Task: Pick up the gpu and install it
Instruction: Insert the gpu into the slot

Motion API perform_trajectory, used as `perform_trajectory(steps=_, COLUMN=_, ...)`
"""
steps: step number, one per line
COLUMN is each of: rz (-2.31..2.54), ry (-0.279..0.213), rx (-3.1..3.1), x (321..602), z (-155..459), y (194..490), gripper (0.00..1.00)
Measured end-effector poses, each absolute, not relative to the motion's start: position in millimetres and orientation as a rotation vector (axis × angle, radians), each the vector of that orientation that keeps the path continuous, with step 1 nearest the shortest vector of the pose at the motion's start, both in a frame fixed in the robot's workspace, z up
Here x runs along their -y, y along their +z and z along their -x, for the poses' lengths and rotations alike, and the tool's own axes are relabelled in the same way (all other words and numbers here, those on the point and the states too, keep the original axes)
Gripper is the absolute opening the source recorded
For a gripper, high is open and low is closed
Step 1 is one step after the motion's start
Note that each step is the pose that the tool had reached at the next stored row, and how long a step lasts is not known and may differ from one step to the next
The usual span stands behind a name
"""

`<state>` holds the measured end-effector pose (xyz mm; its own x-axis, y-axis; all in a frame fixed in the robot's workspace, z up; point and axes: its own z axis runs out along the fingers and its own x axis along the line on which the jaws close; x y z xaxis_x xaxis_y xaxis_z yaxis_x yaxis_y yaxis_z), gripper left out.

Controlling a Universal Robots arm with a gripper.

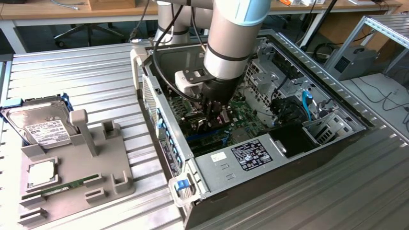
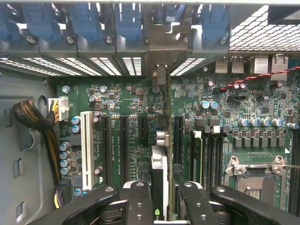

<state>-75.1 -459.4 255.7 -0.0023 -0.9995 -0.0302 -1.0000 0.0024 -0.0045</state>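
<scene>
Gripper point(image 2: 161, 199) fingers are opening around the gpu point(image 2: 159, 173), one either side of its top edge, with the card on edge down inside the open computer case point(image 1: 211, 165). From where I stand the card stands in its slot on the motherboard point(image 2: 131, 108), and in the wrist view its metal bracket point(image 2: 160, 77) points toward the rear slot openings at twelve o'clock.

My worry is alignment: if the card's edge sits slightly askew in the long slot, pressing down could bend it or scrape neighbouring parts. The bracket could also catch on the blue retention clips point(image 2: 129, 23) at twelve o'clock, and the card could tilt as the fingers let go.

Counting: one gpu, one gripper, one case. On the grey holder tray point(image 1: 96, 167) at nine o'clock from the case lie one hard drive point(image 1: 38, 127), one processor chip point(image 1: 41, 175) and one RAM stick point(image 1: 64, 187). One white slot point(image 2: 86, 145) stands beside several dark ones; the cpu socket point(image 2: 255, 176) is bare.
</scene>
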Motion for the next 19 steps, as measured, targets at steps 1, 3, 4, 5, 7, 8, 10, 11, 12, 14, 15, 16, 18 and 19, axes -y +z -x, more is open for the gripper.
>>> perform_trajectory(steps=1, rz=2.201, ry=0.028, rx=-2.207, x=459.4, z=75.1, y=256.7, gripper=0.27)
perform_trajectory(steps=3, rz=2.201, ry=0.027, rx=-2.207, x=459.5, z=75.1, y=259.0, gripper=0.27)
perform_trajectory(steps=4, rz=2.2, ry=0.027, rx=-2.207, x=459.4, z=75.1, y=259.2, gripper=0.27)
perform_trajectory(steps=5, rz=2.2, ry=0.027, rx=-2.207, x=459.4, z=75.1, y=259.1, gripper=0.27)
perform_trajectory(steps=7, rz=2.196, ry=0.027, rx=-2.211, x=459.5, z=75.1, y=259.2, gripper=0.27)
perform_trajectory(steps=8, rz=2.19, ry=0.026, rx=-2.217, x=459.5, z=75.2, y=259.2, gripper=0.27)
perform_trajectory(steps=10, rz=2.173, ry=0.026, rx=-2.234, x=459.5, z=75.2, y=258.8, gripper=0.27)
perform_trajectory(steps=11, rz=2.17, ry=0.026, rx=-2.237, x=459.5, z=75.2, y=258.7, gripper=0.27)
perform_trajectory(steps=12, rz=2.169, ry=0.027, rx=-2.236, x=459.5, z=75.2, y=258.6, gripper=0.27)
perform_trajectory(steps=14, rz=2.168, ry=0.029, rx=-2.235, x=459.5, z=75.7, y=258.1, gripper=0.27)
perform_trajectory(steps=15, rz=2.167, ry=0.031, rx=-2.235, x=459.5, z=76.2, y=258.0, gripper=0.27)
perform_trajectory(steps=16, rz=2.166, ry=0.034, rx=-2.233, x=459.6, z=76.4, y=258.0, gripper=0.27)
perform_trajectory(steps=18, rz=2.165, ry=0.036, rx=-2.232, x=459.4, z=76.4, y=257.9, gripper=0.27)
perform_trajectory(steps=19, rz=2.165, ry=0.036, rx=-2.232, x=459.5, z=76.4, y=257.9, gripper=0.27)
